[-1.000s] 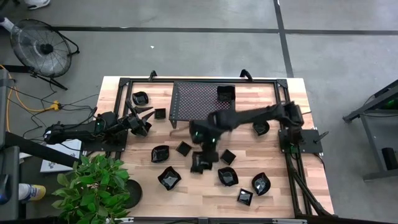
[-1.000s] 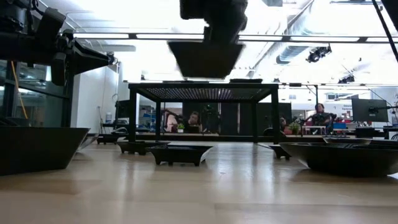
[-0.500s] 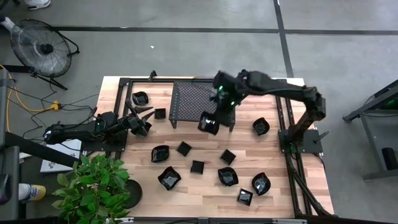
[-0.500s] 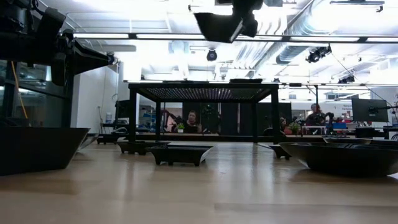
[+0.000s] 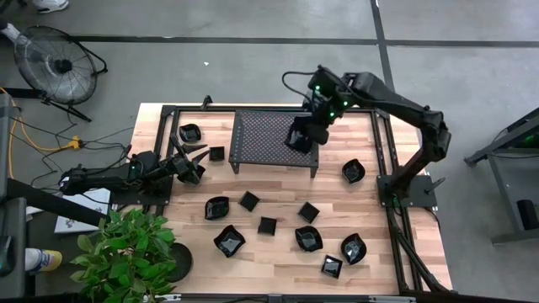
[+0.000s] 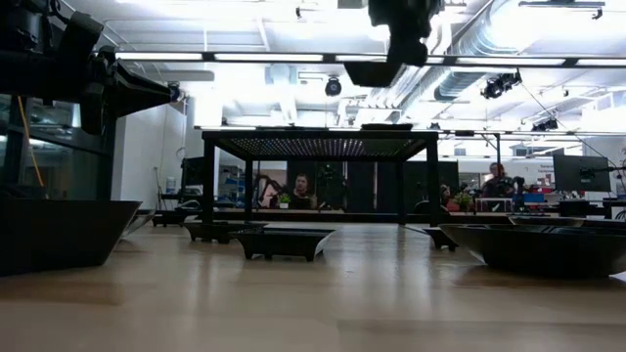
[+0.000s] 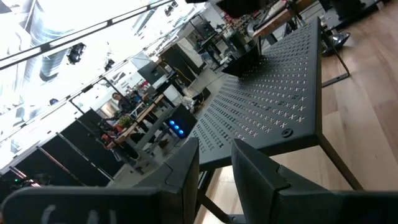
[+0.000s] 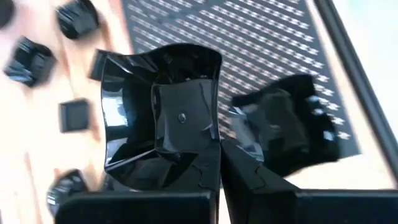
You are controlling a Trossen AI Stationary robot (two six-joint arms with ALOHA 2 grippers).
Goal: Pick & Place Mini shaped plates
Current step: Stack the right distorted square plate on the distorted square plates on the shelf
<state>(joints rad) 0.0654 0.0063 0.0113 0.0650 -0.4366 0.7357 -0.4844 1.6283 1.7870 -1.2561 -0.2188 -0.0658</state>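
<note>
My right gripper (image 5: 313, 118) is shut on a glossy black square mini plate (image 5: 301, 135) and hovers over the right part of the black mesh rack (image 5: 261, 139). In the right wrist view the plate (image 8: 158, 106) fills the middle, and a second plate (image 8: 286, 127) rests on the rack beneath. In the low view the gripper (image 6: 401, 39) and plate (image 6: 370, 73) are high above the rack (image 6: 323, 147). My left gripper (image 5: 195, 160) waits open near the table's left edge, holding nothing. Several more plates rest on the wood, such as one (image 5: 308, 238) near the front. My right gripper pinches the square plate by its rim (image 8: 212, 148), at one side, between the two fingers (image 8: 249, 180). The fingers come from above, pointing down. The plate is lifted clear, tilted, above the rack.
Black plates lie scattered over the table's near half (image 5: 229, 241) and by its left (image 5: 191, 132) and right (image 5: 354, 172) sides. A black frame (image 5: 168, 114) borders the table. A potted plant (image 5: 126, 248) stands at the near left corner. People sit in the room beyond (image 6: 303, 188).
My right gripper has carried the plate up from over the table's middle toward the far edge, and now holds it above the rack's right part. The plate has stayed in the hold and risen higher.
</note>
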